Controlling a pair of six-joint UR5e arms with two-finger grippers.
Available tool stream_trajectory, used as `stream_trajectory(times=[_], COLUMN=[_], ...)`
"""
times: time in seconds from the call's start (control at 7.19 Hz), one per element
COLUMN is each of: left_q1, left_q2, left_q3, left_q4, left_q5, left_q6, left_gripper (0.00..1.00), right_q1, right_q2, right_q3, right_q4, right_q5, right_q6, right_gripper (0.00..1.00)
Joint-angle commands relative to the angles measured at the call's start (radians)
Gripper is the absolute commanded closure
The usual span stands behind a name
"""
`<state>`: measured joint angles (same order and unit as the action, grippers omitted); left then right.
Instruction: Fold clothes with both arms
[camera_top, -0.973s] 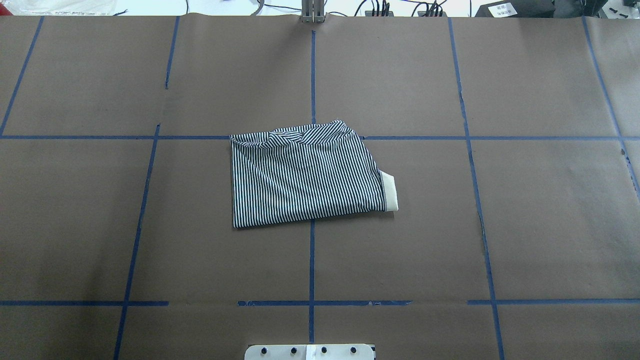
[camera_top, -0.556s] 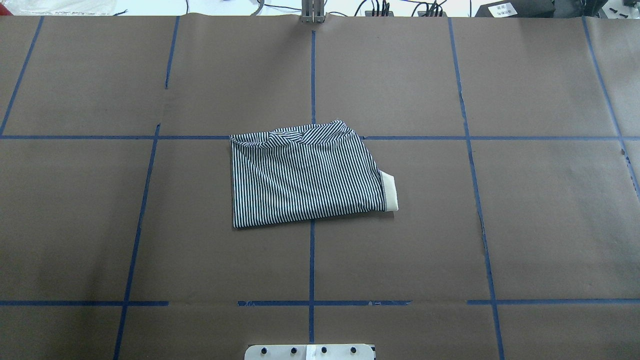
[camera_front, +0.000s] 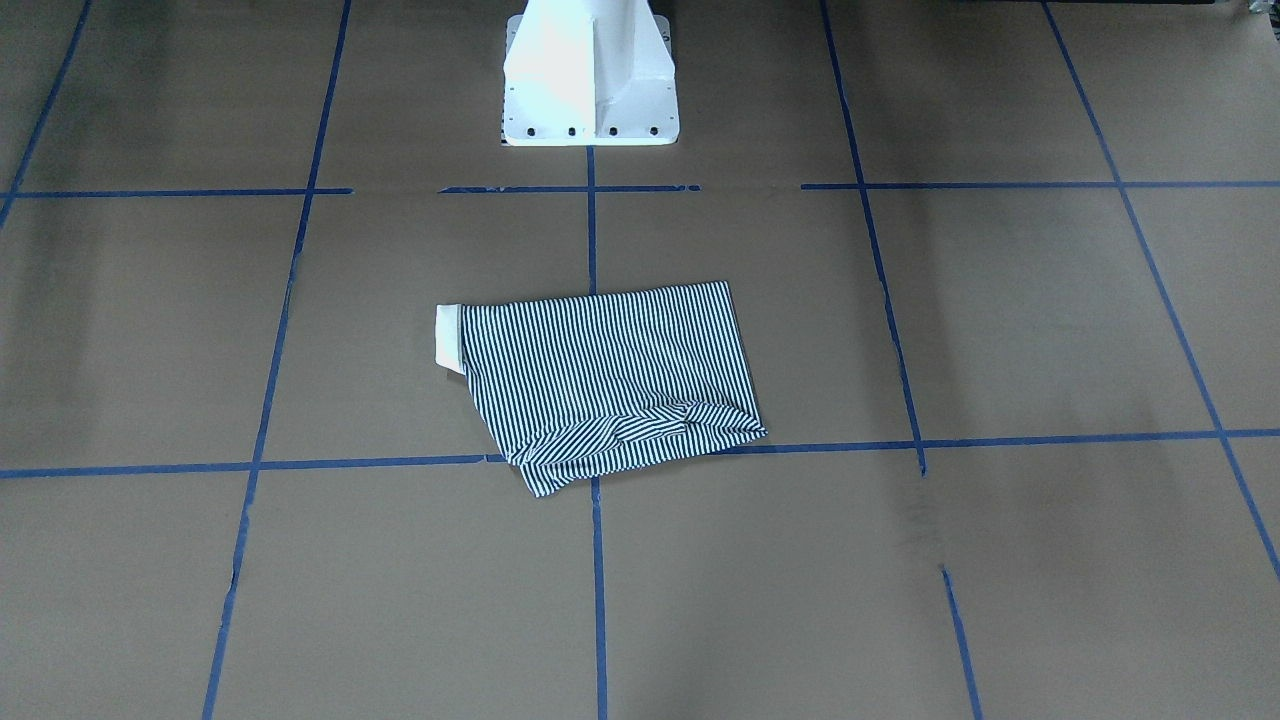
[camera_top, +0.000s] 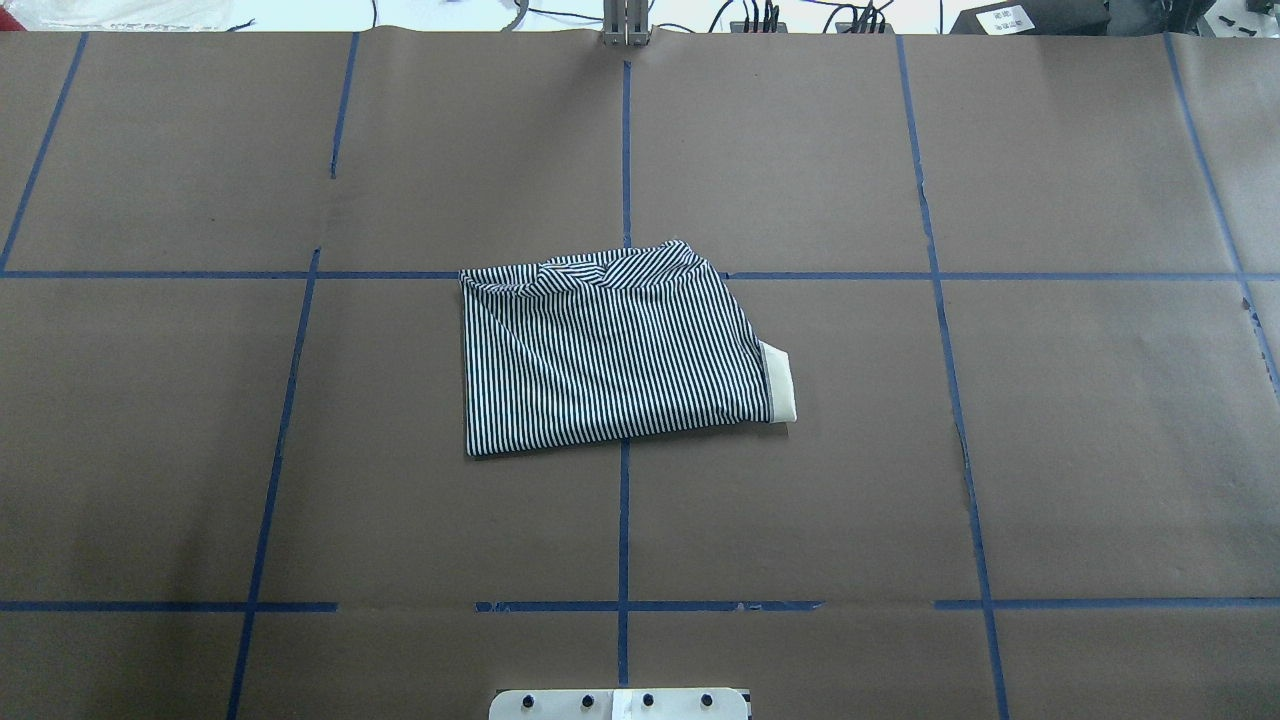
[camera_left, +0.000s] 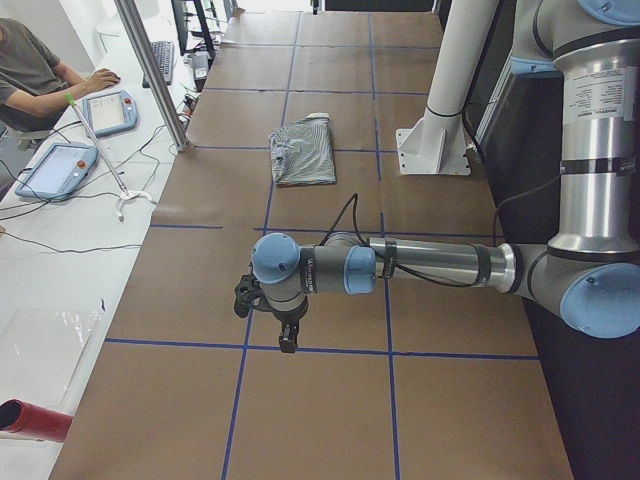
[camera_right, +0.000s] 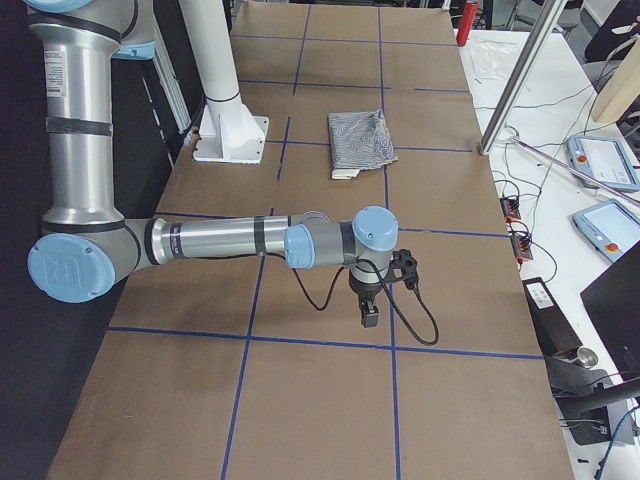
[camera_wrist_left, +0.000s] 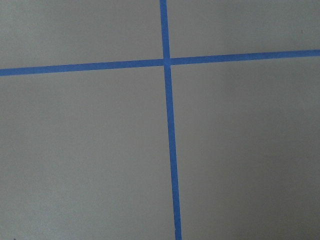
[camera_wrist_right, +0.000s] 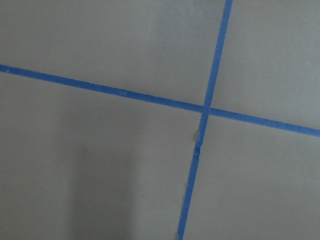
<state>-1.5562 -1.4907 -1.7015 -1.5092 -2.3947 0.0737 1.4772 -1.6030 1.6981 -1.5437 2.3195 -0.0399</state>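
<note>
The clothes are one navy-and-white striped shirt (camera_top: 610, 350), folded into a rough rectangle and lying flat at the table's middle. Its cream collar (camera_top: 780, 382) sticks out on one side. The front view shows the shirt (camera_front: 605, 380) just ahead of the pedestal. Both arms are held far from it, out toward the table's ends. The left gripper (camera_left: 288, 335) points down over bare paper, and so does the right gripper (camera_right: 367, 312). I cannot tell whether either is open or shut. Both wrist views show only brown paper and blue tape.
The white pedestal base (camera_front: 590, 80) stands at the robot's edge. Blue tape lines (camera_top: 624, 150) grid the brown paper. Along the far bench sit a person (camera_left: 30, 70), teach pendants (camera_left: 110, 110), cables and a metal post (camera_left: 155, 70).
</note>
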Motion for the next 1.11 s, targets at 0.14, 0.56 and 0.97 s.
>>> stream_trajectory(times=[0.14,0.56,0.97], left_q1=[-0.012,-0.013,-0.013], left_q2=[-0.002,0.001,0.009], left_q3=[-0.001,0.009,0.019], left_q4=[-0.013,-0.089,-0.129], left_q5=[0.056,0.068,0.075], left_q6=[-0.002,-0.099,-0.114], left_gripper=[0.0,0.0,0.0], right_q1=[0.0,0.0,0.0], right_q2=[0.0,0.0,0.0], right_q3=[0.0,0.0,0.0], right_q4=[0.001,0.001,0.001], right_q5=[0.0,-0.002,-0.002], right_q6=[0.0,0.0,0.0], right_gripper=[0.0,0.0,0.0])
